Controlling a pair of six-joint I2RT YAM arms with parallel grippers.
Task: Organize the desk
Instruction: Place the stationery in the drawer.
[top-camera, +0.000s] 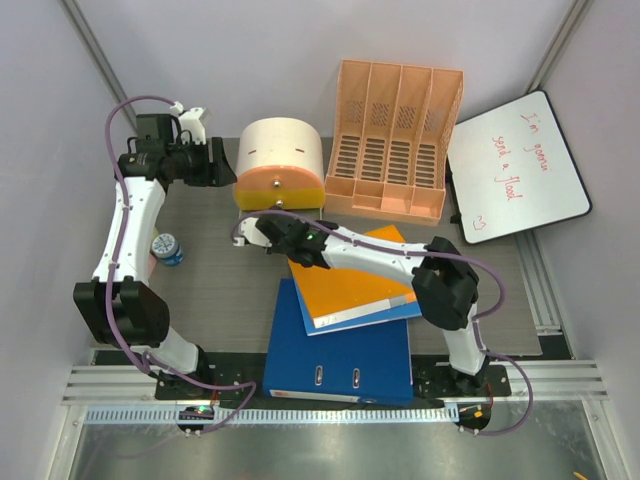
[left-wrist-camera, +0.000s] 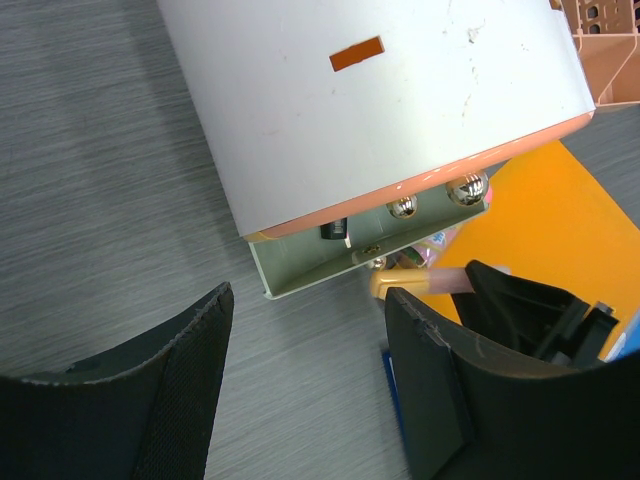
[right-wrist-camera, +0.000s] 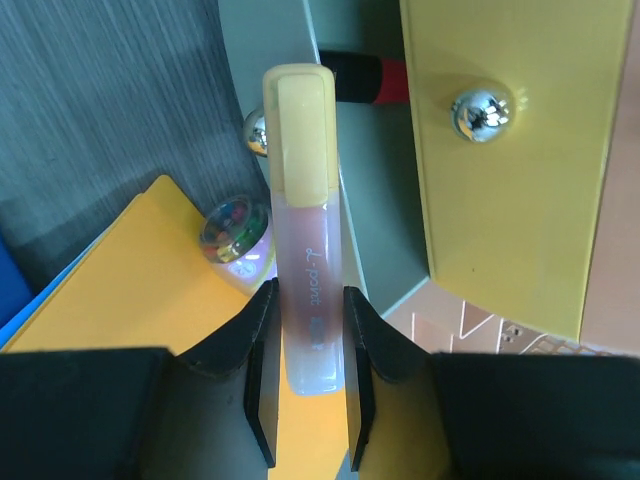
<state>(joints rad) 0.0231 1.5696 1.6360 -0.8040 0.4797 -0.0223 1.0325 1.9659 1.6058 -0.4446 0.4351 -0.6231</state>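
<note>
1. Desk (top-camera: 215, 290): dark grey wood-grain top. It fills the middle of the top view and everything else sits on it.
2. Right gripper (right-wrist-camera: 306, 320): narrowly parted, both fingers clamped on the clear body of a highlighter (right-wrist-camera: 300, 200). The yellow cap points away from the wrist.
3. In the top view the right gripper (top-camera: 272, 233) is just in front of the drawer box (top-camera: 283, 150), and the arm crosses over the orange folder (top-camera: 350, 285).
4. The highlighter tip is at the box front, over a grey panel beside the yellow drawer face (right-wrist-camera: 510, 150), which has 1 chrome knob. A 2nd knob shows just left of the cap.
5. A red-and-black marker (right-wrist-camera: 360, 78) lies past the cap, partly hidden.
6. A small round tub of coloured pins (right-wrist-camera: 235, 232) is left of the highlighter, at the folder's corner.
7. Left gripper (left-wrist-camera: 305, 380): about half open and holding nothing, with bare desk between its fingers.
8. In the top view the left gripper (top-camera: 222, 165) is close to the box's left side. Whether they touch is unclear.
9. The folder lies on a blue binder (top-camera: 340, 355) at the near centre of the desk.
10. A peach file rack (top-camera: 395, 140) is right of the box, and a whiteboard (top-camera: 515, 165) is at the far right.
11. A small blue object (top-camera: 168, 248) sits by the left arm.
</note>
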